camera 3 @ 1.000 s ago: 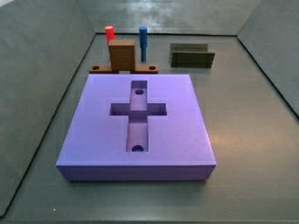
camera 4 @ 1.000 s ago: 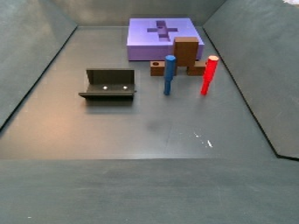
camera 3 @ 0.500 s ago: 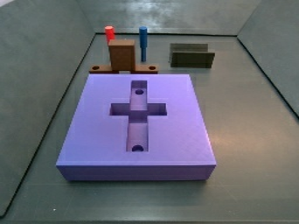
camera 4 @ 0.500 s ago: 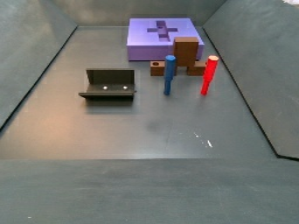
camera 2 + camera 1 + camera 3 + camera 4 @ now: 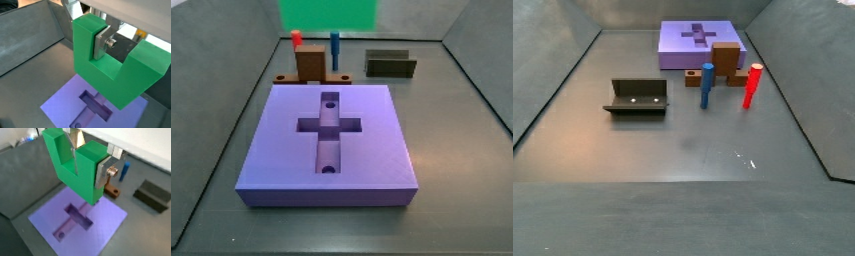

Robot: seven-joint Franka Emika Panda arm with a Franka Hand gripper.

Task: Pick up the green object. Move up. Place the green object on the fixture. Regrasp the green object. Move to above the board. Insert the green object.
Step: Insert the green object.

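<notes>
In both wrist views my gripper [image 5: 89,164] [image 5: 87,41] is shut on one thick prong of the green object [image 5: 70,172] [image 5: 115,75], with a silver finger [image 5: 103,174] [image 5: 100,43] flat against the prong's side. The bright green U-shaped piece hangs high above the purple board [image 5: 100,223] [image 5: 63,102], whose cross-shaped recess shows below it. In a side view only the green object's lower part [image 5: 329,14] shows at the upper edge, above the far end of the board [image 5: 372,130]; the gripper itself is out of frame. The dark fixture [image 5: 390,65] [image 5: 637,97] [image 5: 152,196] stands apart from the board.
A tan wooden block [image 5: 310,62] [image 5: 724,62] with a red peg [image 5: 297,38] [image 5: 752,85] and a blue peg [image 5: 334,45] [image 5: 707,85] stands just beyond the board [image 5: 676,42]. Grey walls ring the floor.
The green object has come into a side view at its upper edge, above the board's far end; before, it was out of frame. Board, fixture and pegs have not moved.
</notes>
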